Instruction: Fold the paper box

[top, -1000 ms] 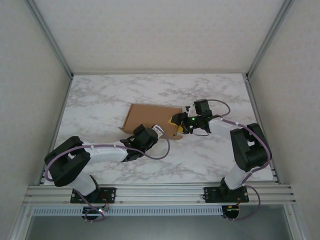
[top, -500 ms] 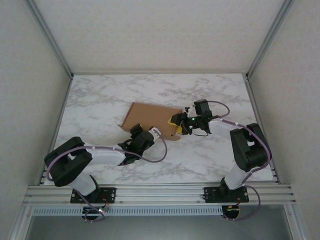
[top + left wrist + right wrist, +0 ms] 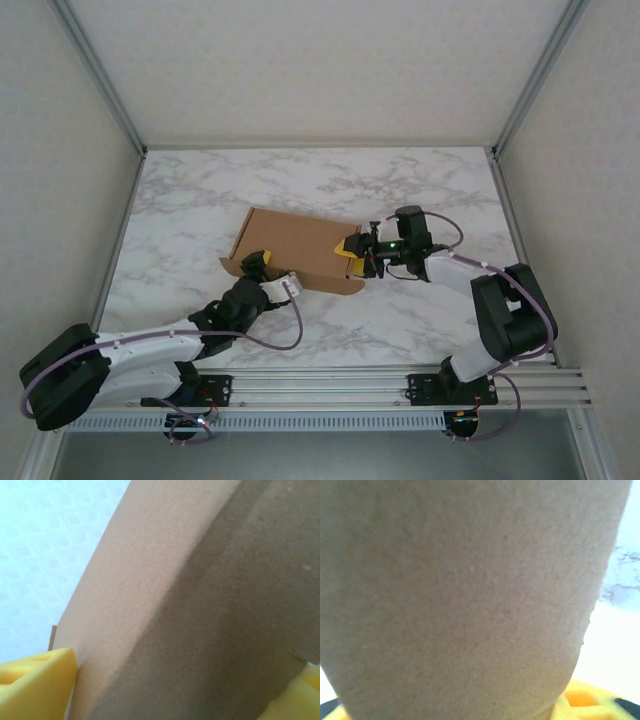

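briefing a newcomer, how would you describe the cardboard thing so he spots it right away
Look at the white marble table. Near its middle, between the left gripper and right gripper, lies the shallow brown cardboard paper box. It is the one brown thing there.

A white marble-patterned table lay between pale textured walls. An aluminium rail, seemingly slotted, ran along its near edge.

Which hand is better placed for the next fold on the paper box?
Probably left: left hand straddles the near-left wall of the paper box, jaws apart; the right hand grips its right end.
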